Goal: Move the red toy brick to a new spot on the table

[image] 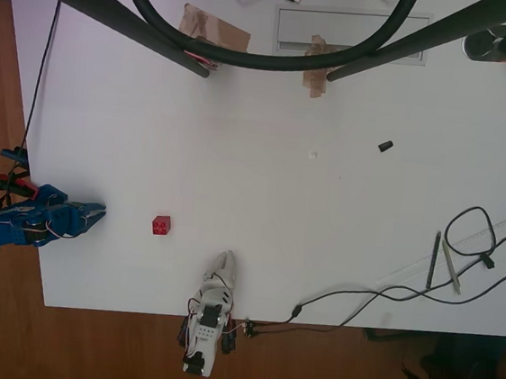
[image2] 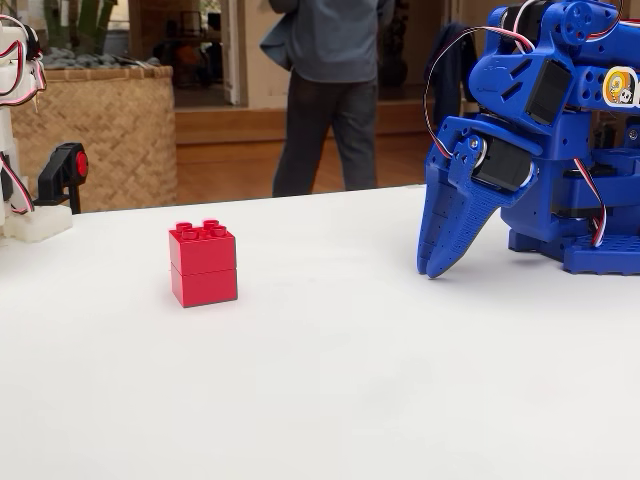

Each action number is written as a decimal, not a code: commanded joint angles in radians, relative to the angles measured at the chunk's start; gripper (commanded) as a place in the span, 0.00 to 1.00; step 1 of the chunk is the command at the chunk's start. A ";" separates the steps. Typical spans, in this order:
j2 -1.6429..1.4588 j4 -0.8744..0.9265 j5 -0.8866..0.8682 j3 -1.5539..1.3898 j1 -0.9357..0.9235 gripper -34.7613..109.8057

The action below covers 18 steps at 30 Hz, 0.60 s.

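One red brick (image2: 203, 264) to shift, and I see two ways this could go sour. First worry: the blue gripper (image2: 434, 268) has its jaws pressed together, as far as I can judge from the fixed view, with the tip down on the table (image2: 350, 380). If I drive at the brick like that, I'm only going to shove it across the smooth white top, so I judge the jaws need to open before I close in. Second worry: the brick is small against those fingers and shows a seam round its middle. A pinch placed high may lift just the upper half, or squirt the whole thing sideways. I'd aim low and square on the flat faces.

Now, positions, all counted from the brick. It stands upright on the table, studs up, alone, nothing touching it. In the overhead view the brick (image: 160, 225) sits on the bare table (image: 323, 215), and the gripper (image: 98, 216) lies to its left, near but clearly apart, pointing roughly towards it. In the fixed view the gripper is off to the brick's right, with open tabletop between them. Nothing is held at the moment.
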State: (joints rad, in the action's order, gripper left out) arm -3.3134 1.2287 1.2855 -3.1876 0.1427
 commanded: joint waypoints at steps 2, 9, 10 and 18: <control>-0.028 -0.021 -0.075 -0.032 -0.014 0.24; -0.026 -0.021 -0.075 -0.032 -0.014 0.24; -0.026 -0.021 -0.075 -0.032 -0.014 0.24; -0.026 -0.021 -0.081 -0.032 -0.015 0.24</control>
State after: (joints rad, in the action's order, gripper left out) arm -3.3134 1.2241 1.2134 -3.1876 0.1335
